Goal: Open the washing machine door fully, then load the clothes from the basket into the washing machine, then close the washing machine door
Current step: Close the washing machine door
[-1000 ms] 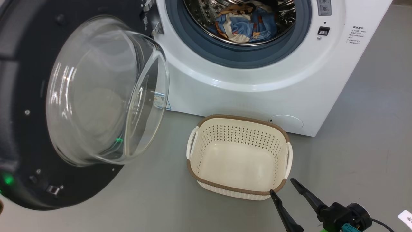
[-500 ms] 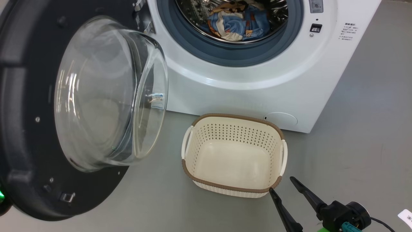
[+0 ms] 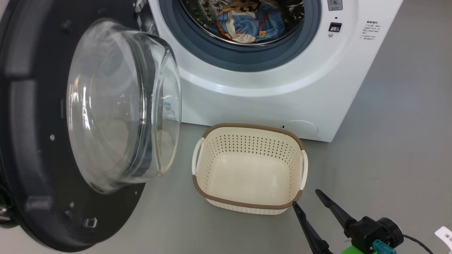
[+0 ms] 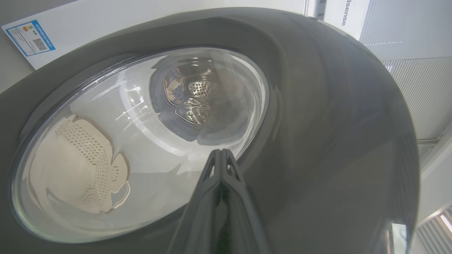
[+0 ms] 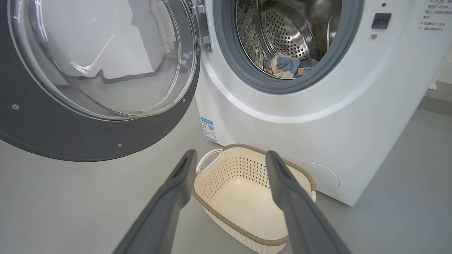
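Head view: door [image 3: 31, 141] stands swung out on the washer's left, dark inner face and bulging glass [image 3: 116, 106] turned toward the basket side. Washer [image 3: 268, 98] opening is uncovered, with the grey-blue gasket [image 3: 240, 61] exposed all round. Clothes [image 3: 243, 21] sit inside the opening as a crumpled blue and cream heap. Basket [image 3: 247, 126] sits upright on the grey floor [image 3: 388, 158] just in front of the washer, right of the door's lower edge and apart from it, bare cream bottom showing. Right claw [image 3: 305, 197] is at the lower right, well above the floor, fingers spread wide and nothing between them. Its left fingertip looks just beside the basket's near right corner but is higher than the rim. Right wrist view: same spread fingers frame the basket's near end. Clothes lie at the bottom of the perforated steel drum [image 5: 282, 28], behind the gasket lip. Hinge [image 5: 201, 24] joins the door to the washer front at upper left of the opening, and a blue sticker [image 5: 209, 128] is on the washer's lower left front, above the basket handle. Left wrist view: left claw [image 4: 220, 153] has its fingers pressed together, pinching nothing, tips up against the door's glossy outer face right where glass meets black rim. Can't tell whether the tips make contact. Basket and drum show warped through the glass, basket at left, drum at centre.
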### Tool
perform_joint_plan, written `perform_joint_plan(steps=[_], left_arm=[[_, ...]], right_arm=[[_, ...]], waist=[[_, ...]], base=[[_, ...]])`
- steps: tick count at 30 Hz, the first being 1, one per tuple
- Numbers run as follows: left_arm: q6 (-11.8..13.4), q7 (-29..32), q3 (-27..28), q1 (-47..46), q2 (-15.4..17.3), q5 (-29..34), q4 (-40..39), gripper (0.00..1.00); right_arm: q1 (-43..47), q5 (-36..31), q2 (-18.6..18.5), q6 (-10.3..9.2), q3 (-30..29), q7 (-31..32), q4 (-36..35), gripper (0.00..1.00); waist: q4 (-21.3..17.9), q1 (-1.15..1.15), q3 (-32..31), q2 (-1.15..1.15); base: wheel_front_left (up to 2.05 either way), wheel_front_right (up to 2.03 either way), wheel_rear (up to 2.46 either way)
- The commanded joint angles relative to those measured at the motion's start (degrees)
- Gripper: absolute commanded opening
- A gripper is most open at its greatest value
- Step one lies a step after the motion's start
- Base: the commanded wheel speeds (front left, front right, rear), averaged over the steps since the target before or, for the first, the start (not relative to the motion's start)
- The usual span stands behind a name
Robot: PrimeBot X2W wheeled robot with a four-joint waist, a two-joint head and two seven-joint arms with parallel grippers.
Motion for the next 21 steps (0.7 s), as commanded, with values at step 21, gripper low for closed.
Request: perform_joint_plan(steps=[21], left_arm=[[0.75,1.35,-4.84,-0.58,-4.54,0.41,-7.47,0.00]], right_arm=[[-2.41,-0.32,1.11,0.09,0.99,-0.28,-1.05,1.00]], waist=[[-3.10,0.00,0.23,0.00]], base=[[0.00,0.00,0.00]])
